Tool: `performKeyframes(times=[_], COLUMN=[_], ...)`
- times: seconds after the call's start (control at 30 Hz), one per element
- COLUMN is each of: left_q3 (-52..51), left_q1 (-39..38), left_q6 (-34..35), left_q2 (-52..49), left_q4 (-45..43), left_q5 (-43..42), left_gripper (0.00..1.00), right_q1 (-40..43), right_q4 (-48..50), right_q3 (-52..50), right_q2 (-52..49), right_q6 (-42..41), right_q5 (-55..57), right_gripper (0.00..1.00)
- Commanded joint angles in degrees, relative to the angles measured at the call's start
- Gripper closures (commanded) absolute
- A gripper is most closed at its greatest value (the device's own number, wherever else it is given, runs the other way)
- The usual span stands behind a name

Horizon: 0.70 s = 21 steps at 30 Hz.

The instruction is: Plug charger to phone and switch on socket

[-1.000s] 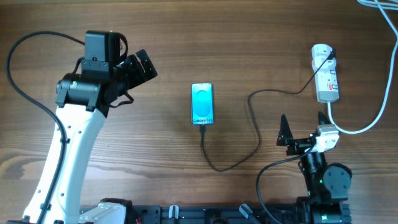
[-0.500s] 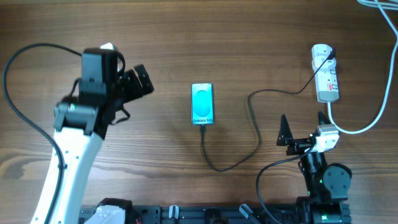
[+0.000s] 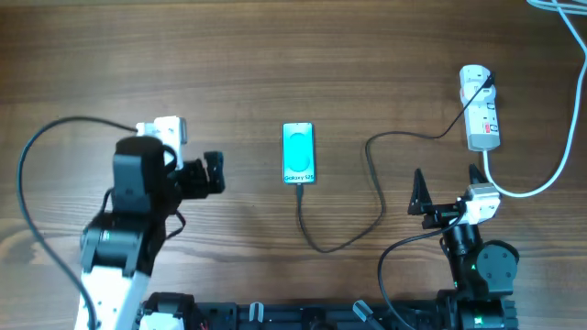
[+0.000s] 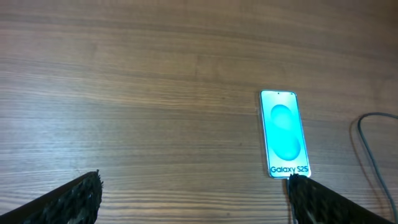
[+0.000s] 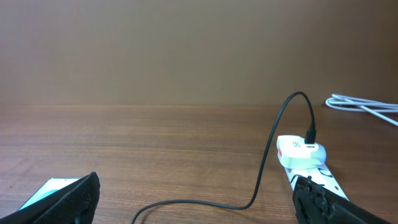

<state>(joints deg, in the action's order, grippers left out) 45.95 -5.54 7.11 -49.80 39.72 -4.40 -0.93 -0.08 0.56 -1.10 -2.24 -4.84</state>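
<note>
Seemingly the charger (image 3: 376, 183) is sitting in the Galaxy S25 phone (image 3: 298, 153) mid-worktop, so we are drawing back the left gripper, gaping empty like the right gripper, which stays still by the power strip (image 3: 481, 115) near the far right corner.

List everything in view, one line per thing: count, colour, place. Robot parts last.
phone: one, glowing teal screen with a white strip, flat at the table's centre.
charger cable: one, thin and black, looping from the phone's near end to the adapter.
power strip: one, white with red marks, on the right of the table.
adapter: one, white, plugged into the strip's far end.
cord: one, thick and white, curving from the strip off the top right.
table: one, brown wood.
left gripper: one, black, open, left of the phone.
right gripper: one, black, open, near the strip.
</note>
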Motion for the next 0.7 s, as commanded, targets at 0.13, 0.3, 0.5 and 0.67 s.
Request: performKeyframes(times=[0.13,0.3,0.5,0.67], left_q3=[-10.08,-15.32,-20.09,-23.15], left_q1=[1.01,1.01,1.01,1.01], left_q6=[-5.05,-5.07,-5.25,-5.22], left_q2=[12.02,18.82,28.22,33.70], left_q4=[-6.56,-9.09,-10.82,-12.41], left_q5=[-1.14,-1.18,-1.16,-1.16], left_gripper=[0.00,0.00,0.00,0.00], right_q1=[0.26,0.26,0.26,0.26], right_q4=[0.15,0.15,0.15,0.15], right_q3=[-0.26,-0.26,-0.26,-0.26], right_q2=[0.83,0.83,0.83,0.83], right_q6=[0.74,0.74,0.72,0.74], right_q5=[0.96,0.96,0.96,0.96], right_gripper=[0.00,0.00,0.00,0.00])
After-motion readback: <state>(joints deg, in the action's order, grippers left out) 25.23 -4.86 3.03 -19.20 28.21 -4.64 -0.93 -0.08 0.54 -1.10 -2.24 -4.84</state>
